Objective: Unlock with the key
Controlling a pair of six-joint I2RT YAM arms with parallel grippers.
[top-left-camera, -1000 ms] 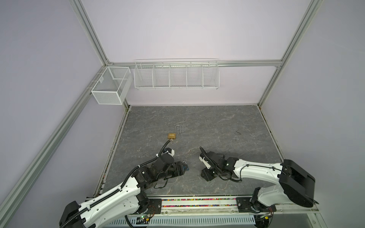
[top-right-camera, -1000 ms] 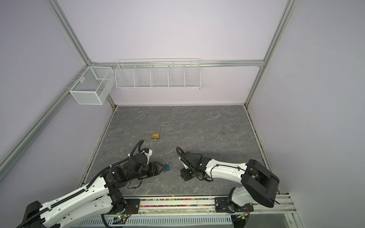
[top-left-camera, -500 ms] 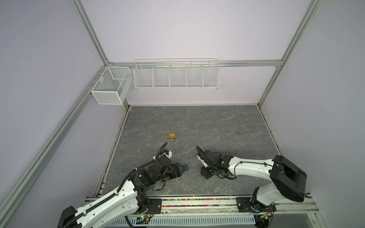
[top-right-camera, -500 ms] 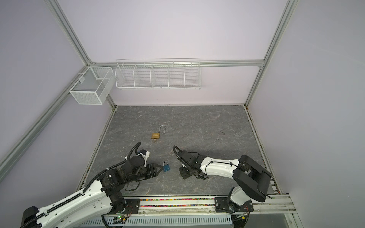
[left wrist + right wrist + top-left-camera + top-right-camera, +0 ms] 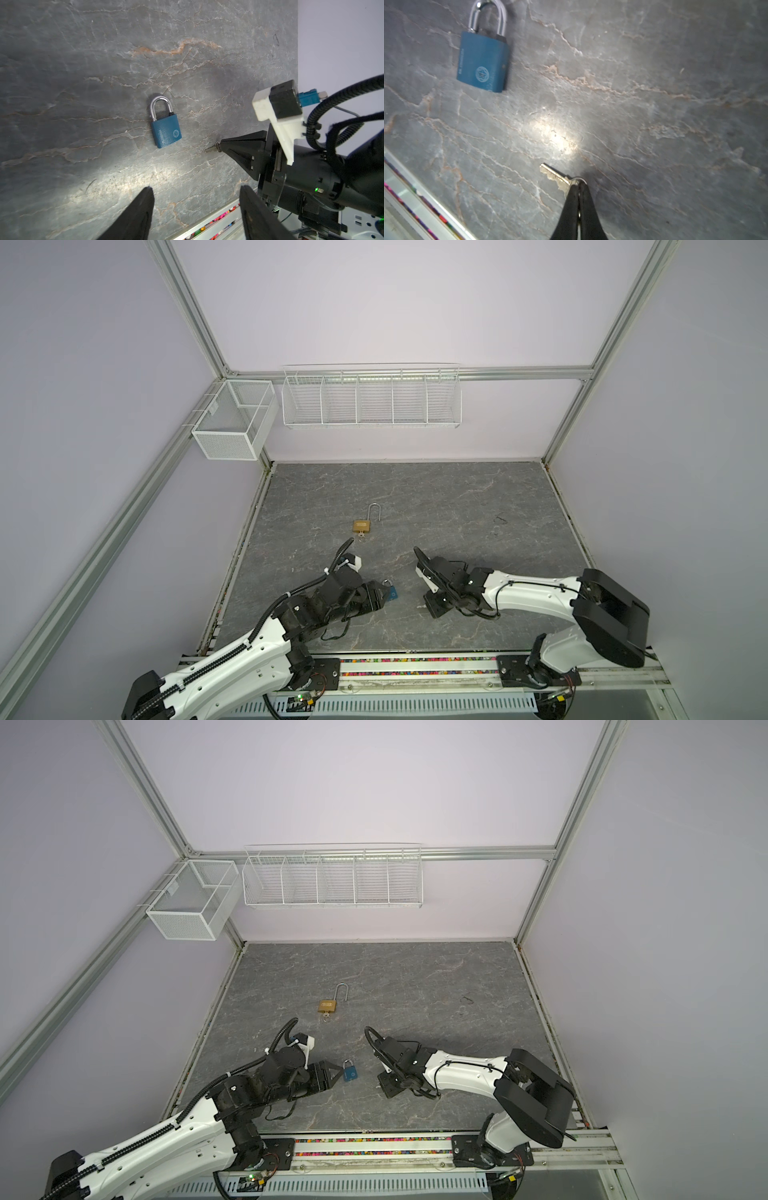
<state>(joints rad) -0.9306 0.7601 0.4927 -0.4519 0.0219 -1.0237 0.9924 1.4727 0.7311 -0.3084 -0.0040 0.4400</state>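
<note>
In both top views the blue padlock (image 5: 390,593) (image 5: 350,1072) lay flat on the grey table (image 5: 457,506) near the front edge, its long axis running roughly front to back and its shackle toward the rear wall. The left gripper (image 5: 376,598) (image 5: 331,1077) sat just beside it, and the right gripper (image 5: 431,605) (image 5: 384,1085) was tipped down to the table some way to the right. A brass padlock (image 5: 362,525) (image 5: 327,1005) lay farther back with its shackle raised. In the left wrist view the left gripper (image 5: 196,187) stood spread wide with nothing between its fingers, short of the padlock (image 5: 166,132). The key (image 5: 211,148) stuck out of the right gripper (image 5: 221,145), blade aimed back toward the left arm. In the right wrist view the right gripper (image 5: 578,185) was pinched on the key (image 5: 556,176) at its ringed head, with the blade low over the table, pointing away from the fingertips and slanting toward the padlock (image 5: 483,62), well apart from it
</note>
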